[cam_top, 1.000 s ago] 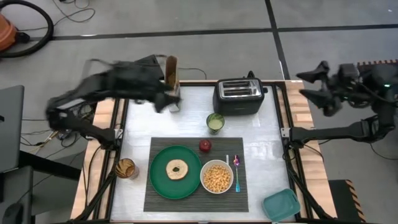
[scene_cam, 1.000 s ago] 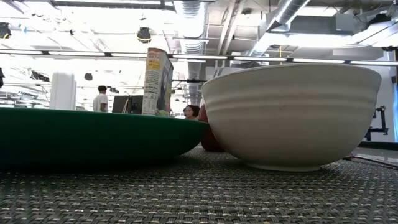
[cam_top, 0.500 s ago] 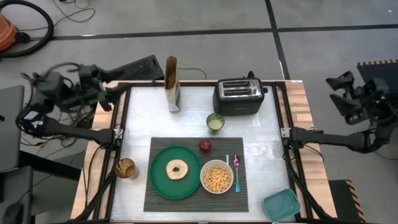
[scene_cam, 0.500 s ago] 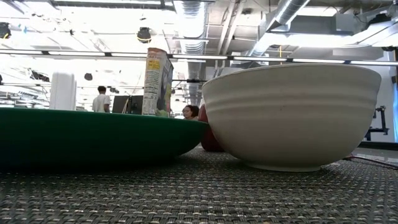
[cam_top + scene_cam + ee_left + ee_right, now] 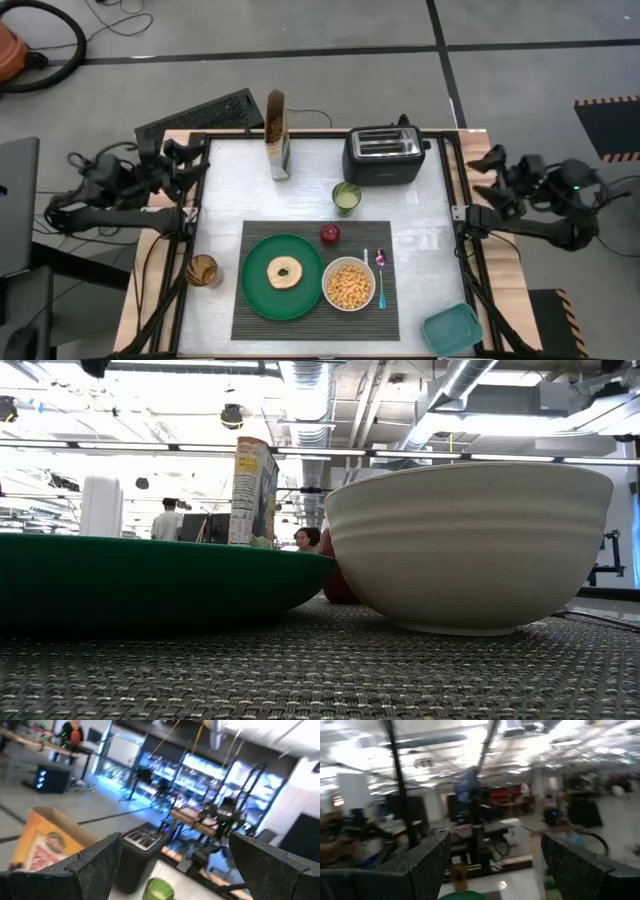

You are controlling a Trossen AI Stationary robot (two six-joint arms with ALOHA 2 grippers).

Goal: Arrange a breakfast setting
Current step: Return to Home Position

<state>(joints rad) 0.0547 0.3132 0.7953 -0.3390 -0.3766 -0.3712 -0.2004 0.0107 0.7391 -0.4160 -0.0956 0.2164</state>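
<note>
On the dark ribbed placemat (image 5: 315, 312) stand the green plate (image 5: 257, 297) with the tan bagel (image 5: 285, 271), the white bowl (image 5: 349, 286) of yellow cereal pieces, the red apple (image 5: 329, 234) and the pink-teal spoon (image 5: 380, 277). The low view shows the plate (image 5: 150, 580), bowl (image 5: 470, 545) and apple (image 5: 335, 585) on the mat. My left gripper (image 5: 190, 160) is open and empty beyond the table's left edge. My right gripper (image 5: 490, 180) is open and empty beyond the right edge.
A black toaster (image 5: 385, 155), a cereal box (image 5: 276, 135) and a green cup (image 5: 346, 196) stand at the back. A jar (image 5: 203, 270) stands left of the mat. A teal square container (image 5: 452, 328) sits at the near right corner.
My left arm has drawn back from the cereal box toward the table's left edge. My right arm has swung out to the right, then come back lower beside the right edge. The cereal box stays upright at the back.
</note>
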